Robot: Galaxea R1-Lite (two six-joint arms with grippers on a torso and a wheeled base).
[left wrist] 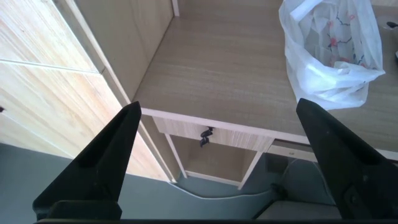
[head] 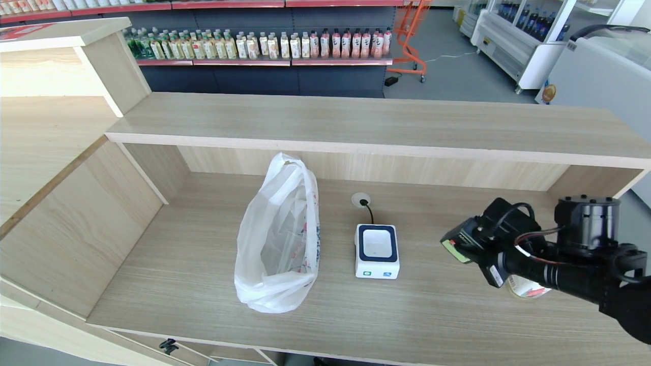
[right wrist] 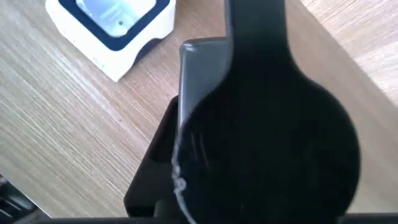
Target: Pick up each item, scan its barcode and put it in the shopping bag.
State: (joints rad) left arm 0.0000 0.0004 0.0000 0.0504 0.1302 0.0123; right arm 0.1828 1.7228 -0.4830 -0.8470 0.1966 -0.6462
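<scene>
Head view shows 1 loose item (head: 529, 291), a white container with red print, standing on the counter (head: 407, 315) right of the scanner (head: 376, 250). The right gripper (head: 501, 274) sits over it, already holding a dark box, likely to scan it. The shopping bag (head: 277, 239) lies mouth-open just left of the scanner, ready to receive. Farther left, the left gripper (left wrist: 224, 162) hangs with jaws released, out of the way.

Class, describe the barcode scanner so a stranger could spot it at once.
Find the wooden counter below the raised ledge. Near its middle stands a white shopping bag; right of it sits the scanner, the only small white box, with a dark-framed window on top and a black cable.
</scene>
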